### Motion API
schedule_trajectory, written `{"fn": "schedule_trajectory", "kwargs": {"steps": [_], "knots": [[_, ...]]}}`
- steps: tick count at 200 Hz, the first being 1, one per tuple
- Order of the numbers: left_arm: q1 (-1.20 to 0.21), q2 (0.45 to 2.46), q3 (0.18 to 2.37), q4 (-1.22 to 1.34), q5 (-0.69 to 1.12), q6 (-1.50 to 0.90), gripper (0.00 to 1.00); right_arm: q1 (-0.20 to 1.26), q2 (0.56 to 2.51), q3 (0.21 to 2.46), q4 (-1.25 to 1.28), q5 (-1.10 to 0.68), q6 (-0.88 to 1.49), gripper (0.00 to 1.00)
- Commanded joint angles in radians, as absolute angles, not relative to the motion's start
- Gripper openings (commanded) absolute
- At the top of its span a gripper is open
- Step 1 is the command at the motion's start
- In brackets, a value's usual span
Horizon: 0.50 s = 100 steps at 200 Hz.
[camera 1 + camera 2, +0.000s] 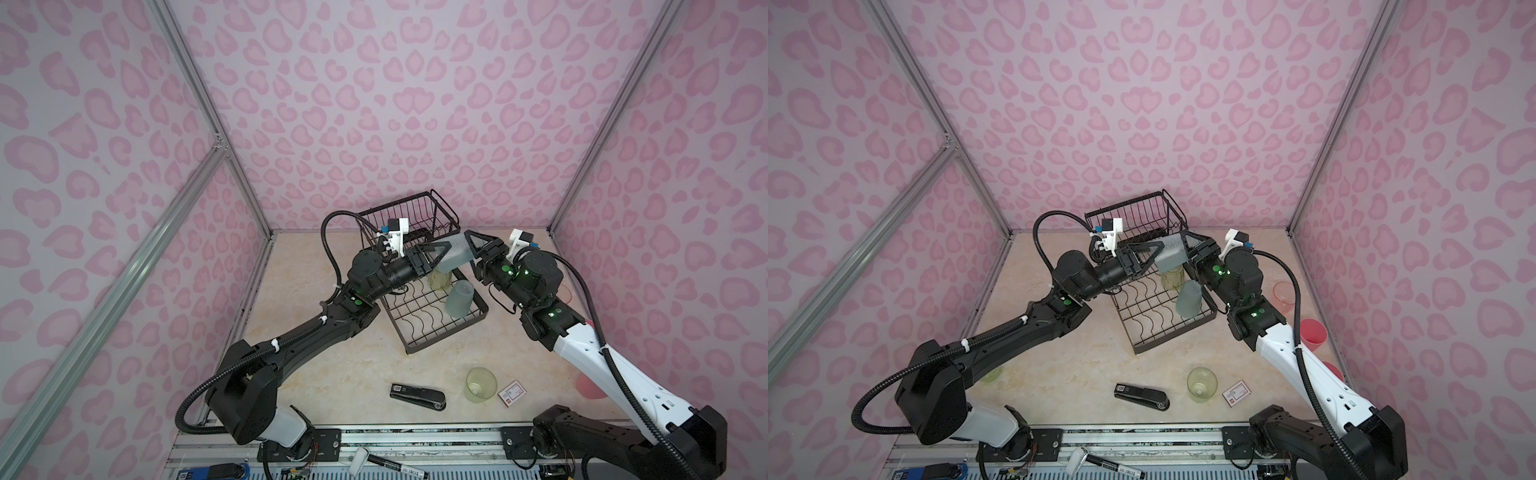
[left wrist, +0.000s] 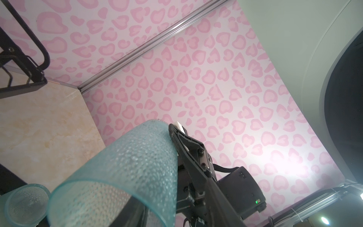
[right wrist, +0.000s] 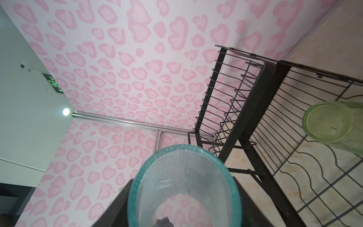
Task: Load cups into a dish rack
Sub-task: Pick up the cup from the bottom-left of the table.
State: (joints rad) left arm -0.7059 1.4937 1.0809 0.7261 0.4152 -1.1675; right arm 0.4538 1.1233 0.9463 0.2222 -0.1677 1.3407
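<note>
**Teal cup between two hands over the rack**

In a top view, the frosted teal-blue plastic cup (image 1: 455, 254) hangs sideways between the left hand (image 1: 441, 248) and the right hand (image 1: 474, 249), above the black wire dish rack (image 1: 432, 332).

Left wrist view: one black finger (image 2: 186, 143) lies against the cup (image 2: 125, 167) at its narrow end. The left hand is not clenched; it is opening.

Right wrist view: the right hand grasps the cup (image 3: 184, 176) on both sides.

A shallow hold on tapered plastic may slip and drop it onto the upturned cup (image 1: 459, 300) below.

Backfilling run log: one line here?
held teal cup: in right gripper | left gripper: at its rim, opening | dish rack lower tray: racked teal cup, yellow-green cup
</note>
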Motion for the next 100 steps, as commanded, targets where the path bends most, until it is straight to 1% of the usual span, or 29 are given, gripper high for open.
{"fn": "schedule_trajectory", "kwargs": {"steps": [1,28,46,100], "knots": [[-0.699,1.467,1.079,0.707,0.419,-1.142,0.54,0.455,1.105,0.95,0.185,-0.119,1.249,0.44],[-0.68,1.435,1.068,0.627,0.415,-1.112,0.6,0.47,1.076,0.949,0.113,-0.042,1.132,0.44],[-0.665,1.405,1.063,0.543,0.409,-1.079,0.6,0.499,1.06,0.954,0.072,0.024,1.034,0.43],[-0.601,1.293,1.084,0.247,0.386,-0.953,0.62,0.703,1.072,0.957,0.039,0.294,0.697,0.43]]}}
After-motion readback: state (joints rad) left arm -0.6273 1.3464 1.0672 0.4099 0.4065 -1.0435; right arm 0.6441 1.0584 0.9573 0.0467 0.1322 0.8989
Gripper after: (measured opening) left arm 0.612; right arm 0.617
